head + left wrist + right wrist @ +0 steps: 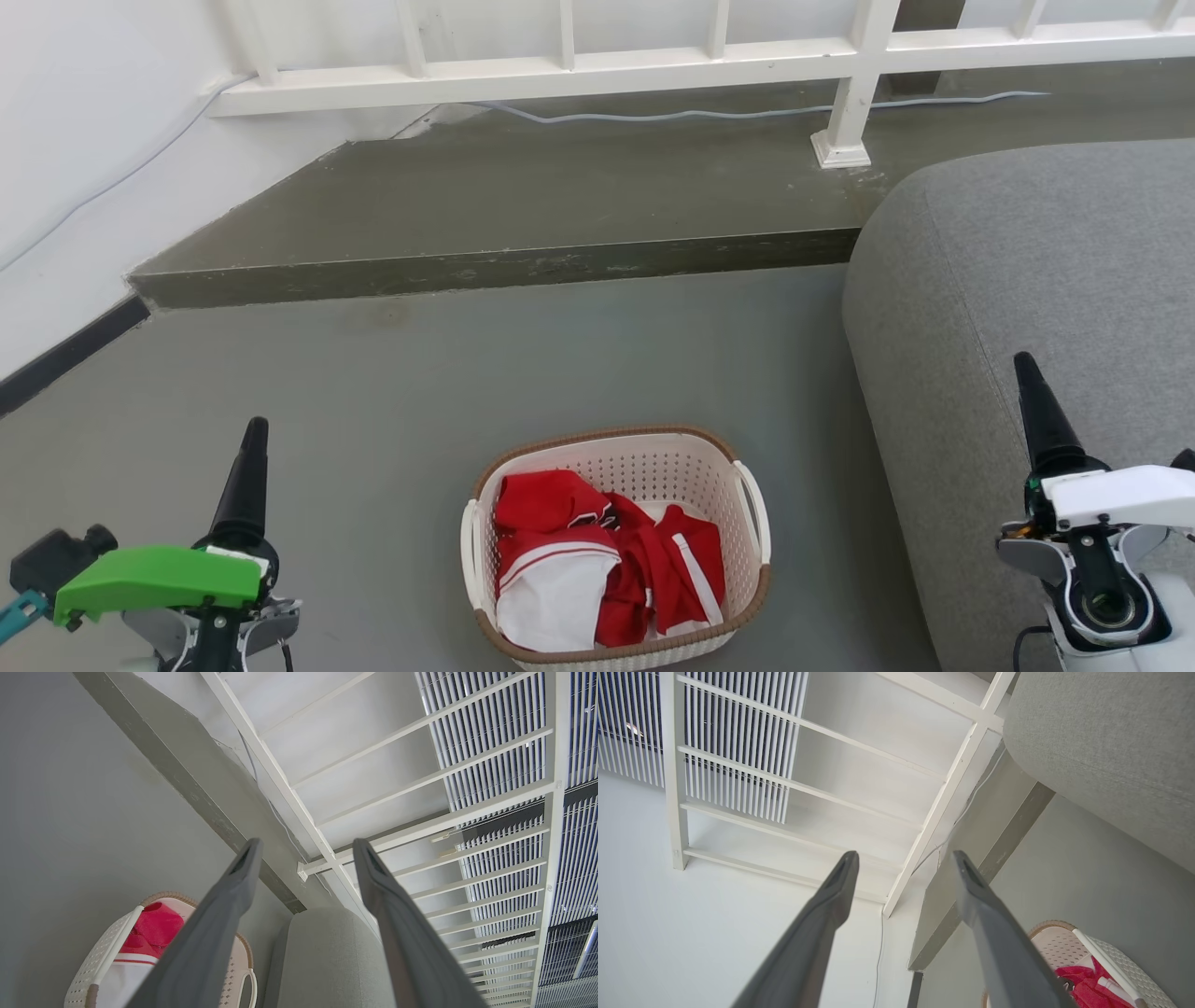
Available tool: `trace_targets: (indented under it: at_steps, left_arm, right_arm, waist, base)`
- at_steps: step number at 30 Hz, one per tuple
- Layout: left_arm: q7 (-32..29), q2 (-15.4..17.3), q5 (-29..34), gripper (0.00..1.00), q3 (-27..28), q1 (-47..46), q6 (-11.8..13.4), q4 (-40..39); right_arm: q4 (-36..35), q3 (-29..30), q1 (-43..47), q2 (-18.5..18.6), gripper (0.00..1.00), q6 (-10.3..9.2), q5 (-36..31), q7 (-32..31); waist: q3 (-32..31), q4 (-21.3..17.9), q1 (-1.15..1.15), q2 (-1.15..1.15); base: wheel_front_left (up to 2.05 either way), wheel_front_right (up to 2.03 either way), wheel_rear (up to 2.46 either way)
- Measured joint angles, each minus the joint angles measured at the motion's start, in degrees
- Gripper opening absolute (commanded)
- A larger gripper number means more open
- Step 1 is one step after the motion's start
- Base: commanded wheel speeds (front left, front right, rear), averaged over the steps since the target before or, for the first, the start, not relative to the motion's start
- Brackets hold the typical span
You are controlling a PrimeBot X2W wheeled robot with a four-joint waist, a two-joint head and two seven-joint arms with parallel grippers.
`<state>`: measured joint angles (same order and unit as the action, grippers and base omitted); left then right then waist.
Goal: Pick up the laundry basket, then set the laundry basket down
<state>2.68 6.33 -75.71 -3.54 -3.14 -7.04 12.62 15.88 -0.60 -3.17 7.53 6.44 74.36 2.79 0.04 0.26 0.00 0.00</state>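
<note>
Basket of laundry on a grey floor (420,373), seen from my robot's head camera. The laundry basket (653,471) sits low in the middle of that view, between my two claws, with a grey sofa (1027,280) near its right side.

I judge it light and fairly stiff: thin perforated plastic that may flex a little under a squeeze, holding only a few soft clothes (597,560). The smooth walls look slippery for narrow fingers, so I would not pinch them. The best holds are the two side handles, the left handle (470,541) and the right handle (754,509), one claw to each, so the load stays level. A lift by one handle alone would likely tip it.

It is a cream-white rounded rectangle, dotted with small holes, trimmed with a brown woven-look band at the rim. The handles are white loops at the short ends. Inside lies a loose heap of red cloth with white stripes and a white patch, filling the lower part.

My left claw (306,844) is spread wide with nothing between its fingers; so is my right claw (904,855). Both hang well apart from the basket — each wrist camera catches it off to one lower corner, not between the fingers.
</note>
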Motion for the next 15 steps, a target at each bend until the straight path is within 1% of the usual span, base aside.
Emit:
trace_targets:
  at_steps: [4, 7, 11, 14, 15]
  left_arm:
    - [0.7, 0.6, 4.5, 1.0, -0.9, -0.4, 0.1, -0.4]
    - [1.3, 1.2, 7.7, 1.0, -1.7, -0.5, 0.7, -0.7]
    - [2.1, 1.9, 12.4, 1.0, -2.8, -0.8, 1.8, -1.4]
    - [2.5, 2.5, 16.0, 1.0, -4.1, -1.2, 2.1, -2.0]
    - [2.9, 2.5, 17.2, 1.0, -4.4, -1.2, 2.4, -2.1]
  right_arm:
    - [-0.2, -1.3, -0.1, 0.7, 1.0, -0.58, -4.5, 0.9]
    - [-0.4, -2.2, -0.4, 1.1, 1.0, -1.54, -7.4, 1.3]
    - [-0.5, -3.6, -0.9, 1.8, 1.0, -2.1, -11.8, 2.0]
    - [-0.7, -4.5, -1.1, 2.1, 1.0, -2.61, -14.9, 2.5]
    - [-0.7, -4.8, -1.1, 2.1, 1.0, -3.02, -15.9, 2.8]
  waist:
    - [0.0, 0.0, 0.0, 0.0]
    - [0.0, 0.0, 0.0, 0.0]
    - [-0.1, 0.0, 0.0, 0.0]
    - [-0.1, 0.0, 0.0, 0.0]
    - [-0.1, 0.0, 0.0, 0.0]
  base:
    - [0.0, 0.0, 0.0]
    - [0.0, 0.0, 0.0]
    - [0.0, 0.0, 0.0]
    - [0.0, 0.0, 0.0]
    - [0.0, 0.0, 0.0]
